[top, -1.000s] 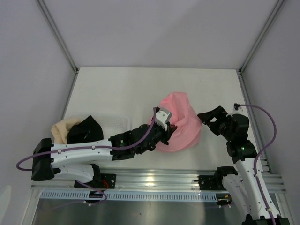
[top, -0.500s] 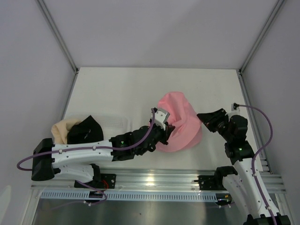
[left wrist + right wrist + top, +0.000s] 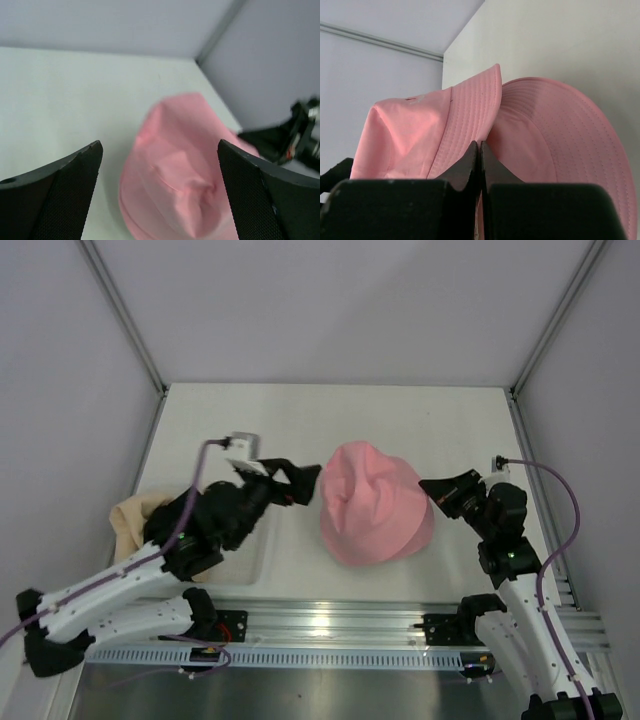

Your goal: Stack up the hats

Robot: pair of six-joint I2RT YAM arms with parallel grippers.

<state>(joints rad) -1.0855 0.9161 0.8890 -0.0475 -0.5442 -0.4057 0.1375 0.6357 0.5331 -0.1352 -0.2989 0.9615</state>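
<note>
Hats status, anyone? Where are they sitting, and what are your fingers doing? (lurker42)

ok so, me here: the pink hat [image 3: 372,502] is held up off the tabletop [image 3: 300,420] by my right fingers, roughly mid-width and a bit toward my right arm, crown up and kinda dented. My right wrist view shows that same hat [image 3: 565,145] up close, crown and brim.

My right fingers [image 3: 479,155] are pressed flat together right at the brim edge on that side. There's cloth caught between them.

My left fingers [image 3: 293,483] are spread wide, up off the tabletop just left of the pink hat, not touching it.

The beige hat [image 3: 128,520] is well apart at the left edge, half hidden behind my left arm.
</note>
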